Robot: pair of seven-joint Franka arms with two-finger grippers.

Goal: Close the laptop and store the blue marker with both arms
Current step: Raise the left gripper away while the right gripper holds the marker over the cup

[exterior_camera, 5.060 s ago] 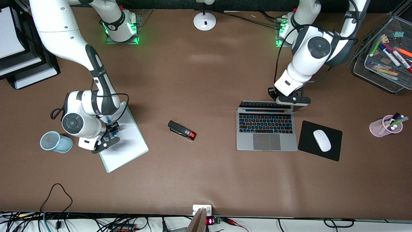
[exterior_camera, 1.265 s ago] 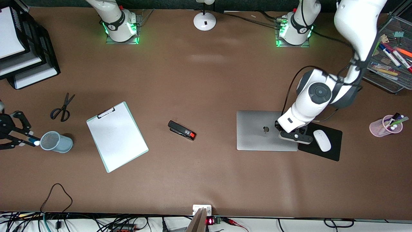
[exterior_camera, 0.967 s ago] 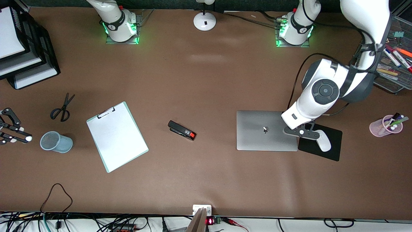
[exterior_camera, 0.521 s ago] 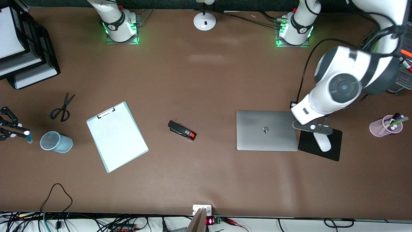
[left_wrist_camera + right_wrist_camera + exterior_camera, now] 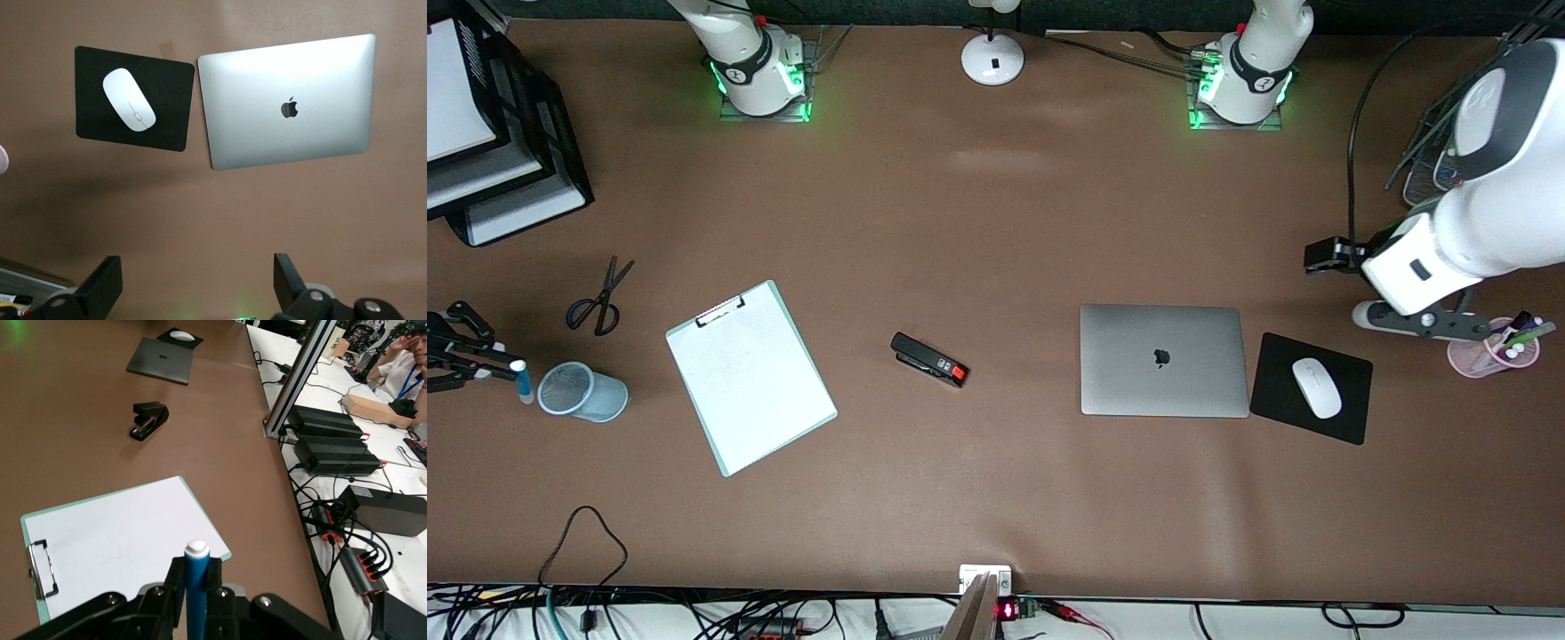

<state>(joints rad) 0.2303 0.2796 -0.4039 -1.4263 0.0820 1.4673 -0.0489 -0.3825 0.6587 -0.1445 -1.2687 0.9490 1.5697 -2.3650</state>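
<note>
The laptop (image 5: 1163, 360) lies closed on the table, lid up with its dark logo showing; it also shows in the left wrist view (image 5: 287, 100) and far off in the right wrist view (image 5: 160, 360). My left gripper (image 5: 1423, 322) is open and empty (image 5: 193, 277), up over the table between the mouse pad and the pink cup. My right gripper (image 5: 503, 366) is at the right arm's end of the table, shut on the blue marker (image 5: 523, 384), which hangs just beside the rim of the blue mesh cup (image 5: 583, 391). The marker's white tip (image 5: 197, 550) sticks out between the fingers.
A black mouse pad (image 5: 1352, 418) with a white mouse (image 5: 1317, 388) lies beside the laptop. A pink cup of markers (image 5: 1492, 348) stands under the left arm. A clipboard (image 5: 751, 378), stapler (image 5: 929, 359), scissors (image 5: 600, 298) and black paper trays (image 5: 489, 133) are also there.
The laptop went from open to closed. My left gripper rose off the lid and swung toward its end of the table. My right gripper took the marker from the clipboard to the mesh cup.
</note>
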